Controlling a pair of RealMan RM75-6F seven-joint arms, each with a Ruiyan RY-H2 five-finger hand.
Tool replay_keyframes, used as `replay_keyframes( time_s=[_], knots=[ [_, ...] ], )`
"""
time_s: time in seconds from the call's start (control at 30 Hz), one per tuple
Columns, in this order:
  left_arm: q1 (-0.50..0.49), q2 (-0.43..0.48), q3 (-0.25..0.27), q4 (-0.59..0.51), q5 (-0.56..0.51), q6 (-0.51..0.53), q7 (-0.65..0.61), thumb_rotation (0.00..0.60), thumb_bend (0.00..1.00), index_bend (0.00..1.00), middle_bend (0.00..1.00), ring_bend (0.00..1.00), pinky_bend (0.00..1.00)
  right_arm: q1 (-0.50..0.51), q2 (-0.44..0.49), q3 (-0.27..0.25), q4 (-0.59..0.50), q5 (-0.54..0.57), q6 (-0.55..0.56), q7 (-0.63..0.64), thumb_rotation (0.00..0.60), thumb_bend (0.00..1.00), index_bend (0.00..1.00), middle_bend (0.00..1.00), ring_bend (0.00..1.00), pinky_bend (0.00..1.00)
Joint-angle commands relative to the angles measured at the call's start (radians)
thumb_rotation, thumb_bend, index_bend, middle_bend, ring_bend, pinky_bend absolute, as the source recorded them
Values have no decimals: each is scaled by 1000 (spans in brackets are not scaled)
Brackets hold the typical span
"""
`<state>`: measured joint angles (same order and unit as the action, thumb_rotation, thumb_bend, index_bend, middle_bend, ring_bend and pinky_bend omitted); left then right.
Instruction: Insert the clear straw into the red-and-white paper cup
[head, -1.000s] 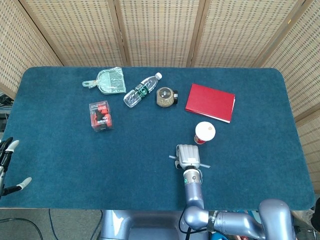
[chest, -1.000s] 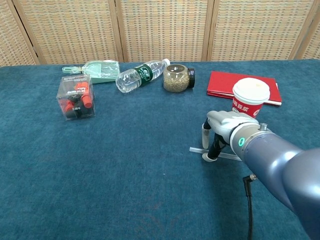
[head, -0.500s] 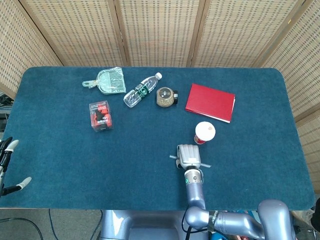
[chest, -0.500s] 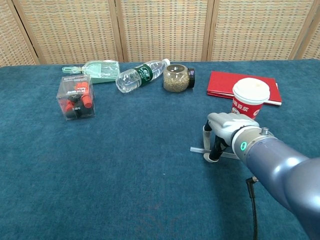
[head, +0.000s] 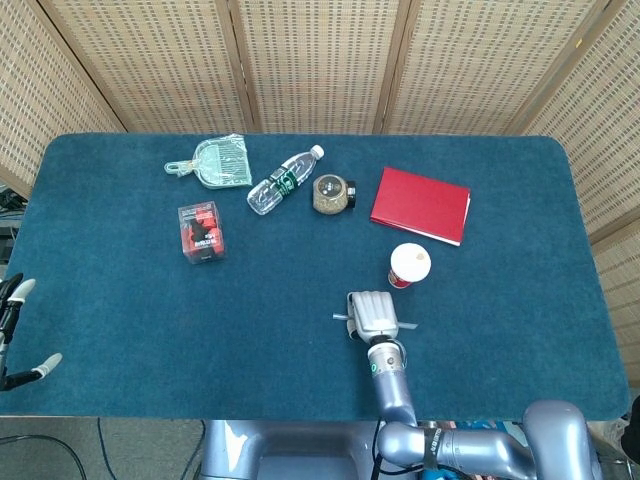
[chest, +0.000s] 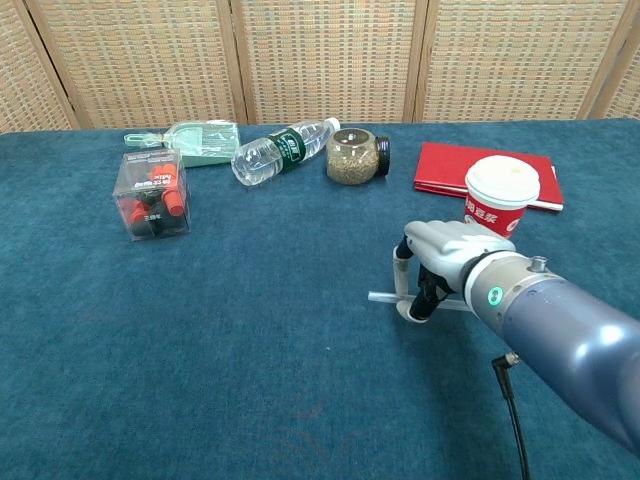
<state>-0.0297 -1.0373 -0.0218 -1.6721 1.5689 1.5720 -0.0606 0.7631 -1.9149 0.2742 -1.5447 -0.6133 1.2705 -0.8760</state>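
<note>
The red-and-white paper cup (head: 409, 266) (chest: 500, 195) stands upright with a white lid, right of the table's centre. The clear straw (head: 411, 326) (chest: 380, 297) lies crosswise just in front of it, under my right hand (head: 372, 313) (chest: 440, 255). That hand pinches the straw between thumb and fingers at its middle, and both ends stick out to the sides. The straw looks just off the cloth, left of and nearer than the cup. My left hand (head: 18, 330) shows only at the far left table edge, fingers apart, holding nothing.
Along the far side lie a red book (head: 420, 205) (chest: 480, 165), a lying jar (head: 332, 194) (chest: 355, 157), a water bottle on its side (head: 283, 181) (chest: 280, 152), a green dustpan (head: 215, 162) and a clear box with red items (head: 201, 231) (chest: 152, 195).
My right hand has shifted a little to the left and up, and the straw has moved left with it. The cup and the left hand stay put.
</note>
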Motion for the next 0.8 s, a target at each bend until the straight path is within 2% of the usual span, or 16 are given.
replay_keyframes(
  time_s=[0.03, 0.1, 0.23, 0.3, 0.4, 0.5, 0.63, 0.73, 0.8],
  knots=[
    [-1, 1, 0, 1, 0, -3, -2, 600, 166, 0, 0, 0, 0, -27, 68, -25, -87, -95, -31, 85, 600, 587, 721, 1000, 955, 1000],
    [-3, 1, 1, 2, 0, -7, -2, 600, 166, 0, 0, 0, 0, -38, 109, -25, -136, -144, -52, 138, 600, 590, 721, 1000, 954, 1000],
    [-7, -1, 1, 4, -2, -13, 1, 600, 165, 0, 0, 0, 0, -65, 244, 9, -300, -284, -123, 317, 600, 590, 721, 1000, 955, 1000],
    [-8, -3, 1, 4, -3, -16, 3, 600, 166, 0, 0, 0, 0, -70, 288, 24, -340, -311, -151, 372, 600, 591, 722, 1000, 955, 1000],
    [-13, -6, 2, 7, -4, -27, 7, 600, 165, 0, 0, 0, 0, -72, 361, 87, -409, -384, -201, 506, 600, 591, 722, 1000, 955, 1000],
    [-16, -9, -1, 12, -2, -26, 7, 600, 165, 0, 0, 0, 0, -73, 433, 166, -437, -422, -258, 671, 600, 591, 723, 1000, 954, 1000],
    [-18, -13, -1, 18, -1, -26, 4, 600, 165, 0, 0, 0, 0, -68, 485, 274, -415, -405, -288, 860, 600, 591, 724, 1000, 954, 1000],
    [-18, -15, -3, 18, -4, -24, 8, 600, 165, 0, 0, 0, 0, -60, 504, 335, -389, -360, -303, 964, 600, 590, 725, 1000, 955, 1000],
    [-18, -15, -4, 18, -6, -24, 9, 600, 165, 0, 0, 0, 0, -55, 512, 354, -373, -342, -312, 1003, 600, 590, 725, 1000, 955, 1000]
  ],
)
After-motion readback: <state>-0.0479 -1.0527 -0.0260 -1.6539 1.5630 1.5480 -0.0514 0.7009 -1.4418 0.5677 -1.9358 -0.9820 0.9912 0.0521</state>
